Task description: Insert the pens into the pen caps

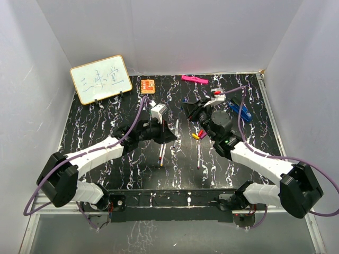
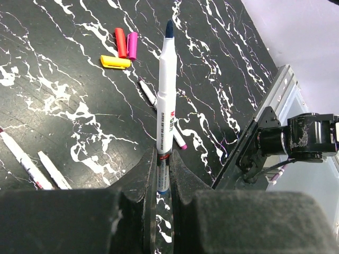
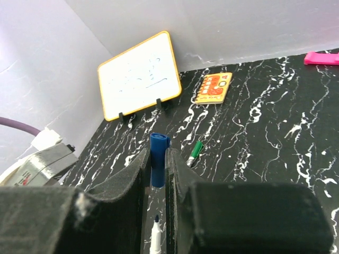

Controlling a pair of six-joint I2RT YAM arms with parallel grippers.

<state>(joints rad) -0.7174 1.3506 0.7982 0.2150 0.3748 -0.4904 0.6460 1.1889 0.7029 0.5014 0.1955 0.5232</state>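
Black left fingers (image 2: 139, 182) fill the bottom of the left wrist view, closed narrowly on the lower barrel of a white pen (image 2: 165, 90) whose dark blue tip points to the top of the frame. Beyond it, a yellow cap (image 2: 115, 62), red cap (image 2: 121, 42) and pink cap (image 2: 132, 45) lie close together on the black marbled surface (image 2: 63, 95) at upper left, with loose pens (image 2: 24, 159) at lower left. Right fingers (image 3: 130, 182), at the bottom of the right wrist view, pinch a blue cap (image 3: 158, 144) upright at centre frame, a dark pen tip (image 3: 156, 219) showing just below it.
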